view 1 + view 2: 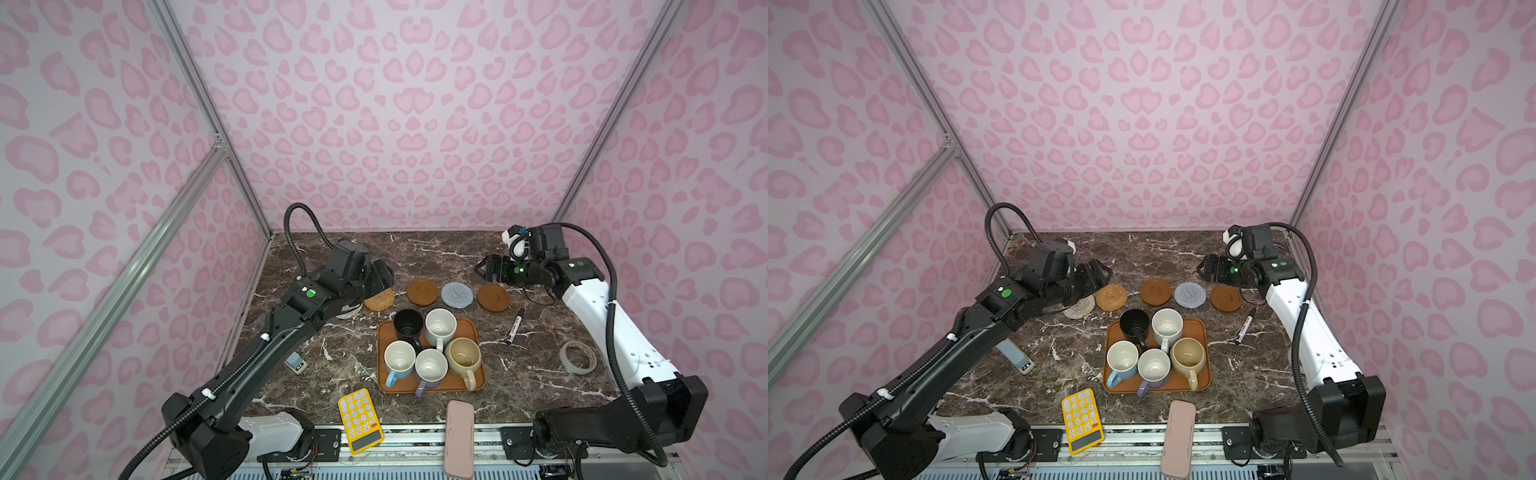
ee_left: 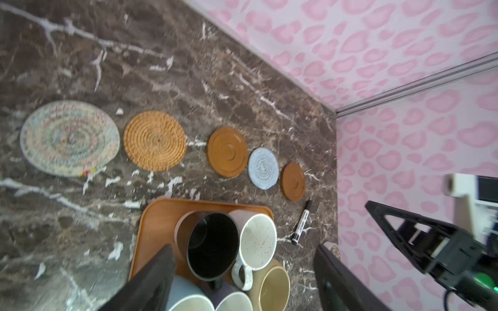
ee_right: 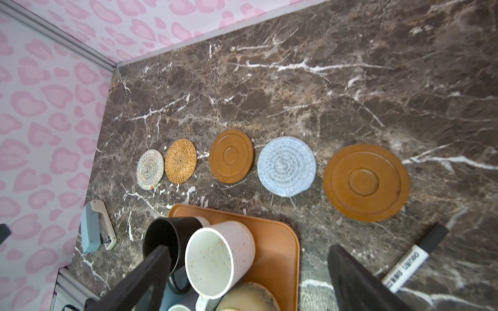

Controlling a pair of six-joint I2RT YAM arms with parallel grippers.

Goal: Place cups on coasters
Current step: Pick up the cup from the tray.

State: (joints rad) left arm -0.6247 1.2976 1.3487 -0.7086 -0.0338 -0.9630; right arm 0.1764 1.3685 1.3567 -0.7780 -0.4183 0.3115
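Left hand (image 1: 1102, 272) and right hand (image 1: 482, 268) both spread, empty; five mugs (image 1: 440, 326) on tray (image 1: 446, 385), coasters (image 1: 422, 291) near it.

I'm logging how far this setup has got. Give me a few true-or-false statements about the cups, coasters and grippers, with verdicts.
1. All five cups stand on the tray. True.
2. The black cup sits on a coaster. False: it is on the tray, and no coaster bears a cup.
3. The grey-blue coaster lies between the two brown wooden coasters. True.
4. The right gripper holds the marker. False: it is open and empty, and the marker lies beside the tray.
5. The beige cup lies on its side. False: it stands upright.
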